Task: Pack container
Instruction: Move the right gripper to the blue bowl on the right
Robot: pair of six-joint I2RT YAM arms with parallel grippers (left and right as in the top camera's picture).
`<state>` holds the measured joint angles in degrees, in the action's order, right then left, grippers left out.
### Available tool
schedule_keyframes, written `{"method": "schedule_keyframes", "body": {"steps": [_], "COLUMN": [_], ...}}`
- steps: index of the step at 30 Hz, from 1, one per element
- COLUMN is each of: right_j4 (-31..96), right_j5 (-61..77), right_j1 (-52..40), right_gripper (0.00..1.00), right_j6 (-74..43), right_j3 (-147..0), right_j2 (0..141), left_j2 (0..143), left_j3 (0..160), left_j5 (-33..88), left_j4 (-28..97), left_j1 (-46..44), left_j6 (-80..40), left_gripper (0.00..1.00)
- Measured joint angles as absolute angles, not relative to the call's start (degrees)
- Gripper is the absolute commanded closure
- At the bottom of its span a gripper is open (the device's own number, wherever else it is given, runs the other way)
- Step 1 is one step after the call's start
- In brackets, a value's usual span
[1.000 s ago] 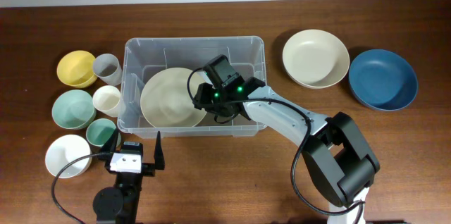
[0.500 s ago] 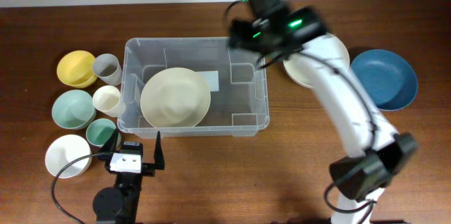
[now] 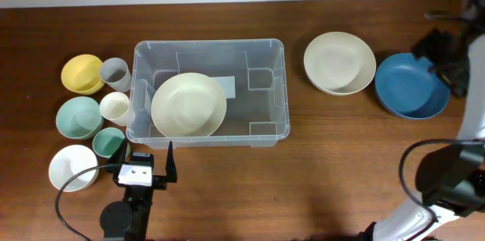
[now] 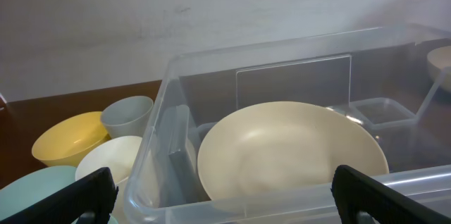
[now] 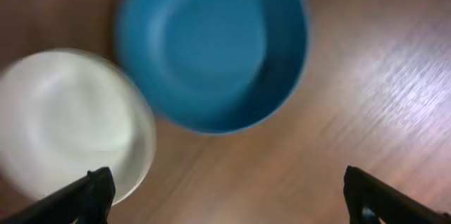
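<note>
Fingers (image 4: 70, 199) of the left gripper (image 4: 225, 203) stand wide apart and hold nothing. Straight ahead of them, just past their tips, is the container (image 3: 208, 43), a big clear tub on the desk (image 3: 318, 165), with its long near wall facing them. Inside it, ahead and slightly to the right of these fingers, a cream plate (image 3: 189, 104) lies on the bottom. A white label (image 3: 224, 86) shows on the base at the plate's right edge.

Ahead and to the left of these fingers, outside the tub, stands a cluster of smaller dishes. A yellow bowl (image 3: 82, 73) and a grey cup (image 3: 115, 74) are farthest off. A cream cup (image 3: 115, 108) stands right against the tub's side wall, with a pale green bowl (image 3: 79, 117) and a small green cup (image 3: 108, 142) nearer. A white bowl (image 3: 73, 168) sits just to their left.

The right gripper (image 5: 236, 199) is over the far right part of the desk, well apart from the container. Its fingers (image 5: 84, 196) are likewise spread wide with nothing between them. Below and ahead of them sits a blue bowl (image 5: 211, 48). A cream bowl (image 5: 70, 125) lies just beside it, on the side towards the container. From above this arm is blurred, so its height over the bowl cannot be told.
</note>
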<state>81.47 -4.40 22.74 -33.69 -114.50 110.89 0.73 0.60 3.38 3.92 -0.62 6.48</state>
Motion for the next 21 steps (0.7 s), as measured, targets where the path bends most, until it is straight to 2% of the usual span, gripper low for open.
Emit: {"method": "schedule_keyframes", "body": {"steps": [6,13,21], "right_j4": [72.01,58.72,49.78], "right_j5": [-1.39,0.16,0.36], "right_j1": [30.37,30.76,30.76], "right_gripper": [0.01,0.01,0.01], "right_j6": [-32.99,-31.03,-30.83], "right_j3": [-100.51,-88.75,-81.93], "right_j2": [111.44,111.57,111.59], "left_j2": [0.73,0.73,0.73], "left_j3": [0.60,0.60,0.60], "left_j5": [3.38,3.38,3.38], "left_j4": [3.92,3.92,3.92], "left_j1": [-0.62,-0.62,-0.62], "left_j6": [6.46,6.46,6.46], "left_gripper": [0.00,0.00,0.00]}}
